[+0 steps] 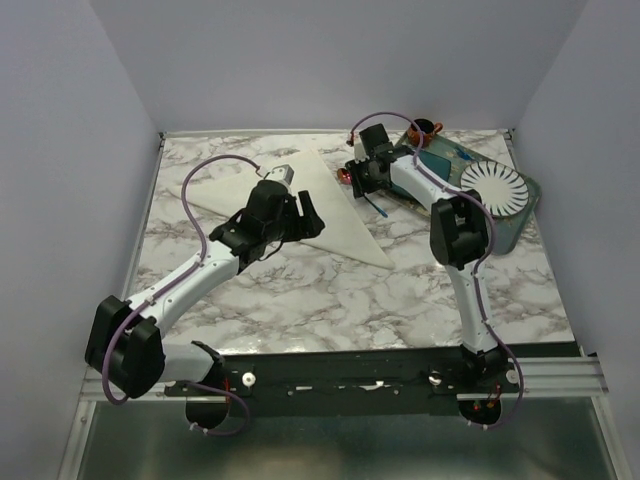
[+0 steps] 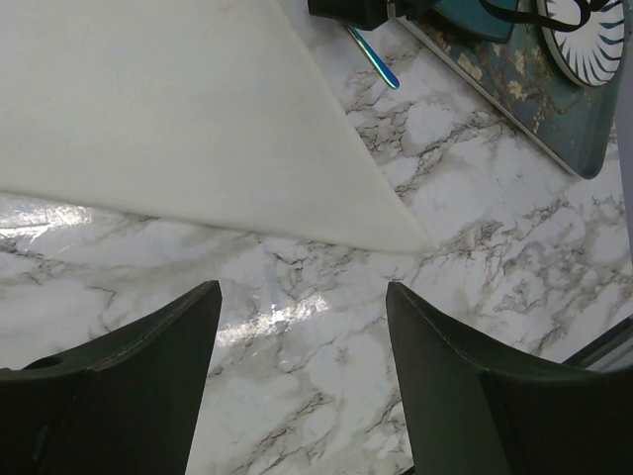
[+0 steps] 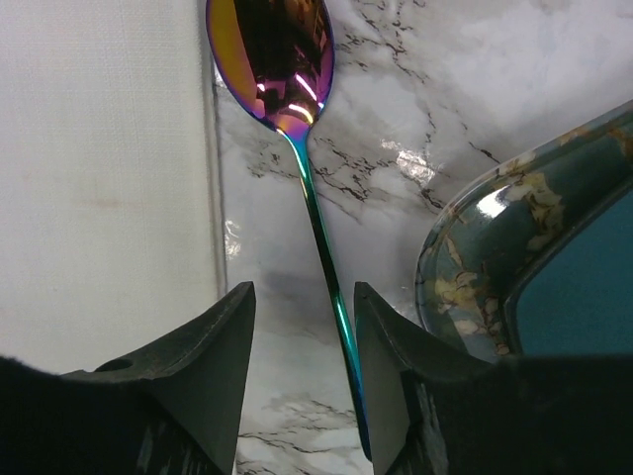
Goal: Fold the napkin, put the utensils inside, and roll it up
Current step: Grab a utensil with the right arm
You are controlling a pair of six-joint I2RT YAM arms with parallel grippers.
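Marble worktop (image 1: 300,290), boxed by plain pale walls, is bare across its near half. The napkin (image 1: 340,215) lies flat as a triangle at left-centre, its long near edge tapering to a point on the right. The left pincer (image 2: 304,292) hovers with fingers spread over bare marble just short of that edge. The spoon (image 3: 316,223) lies on marble between the napkin's right edge and the teal tray (image 3: 465,257) rim, its handle running between the parted fingers of the right pincer (image 3: 304,292), nearer one finger, contact unconfirmed.
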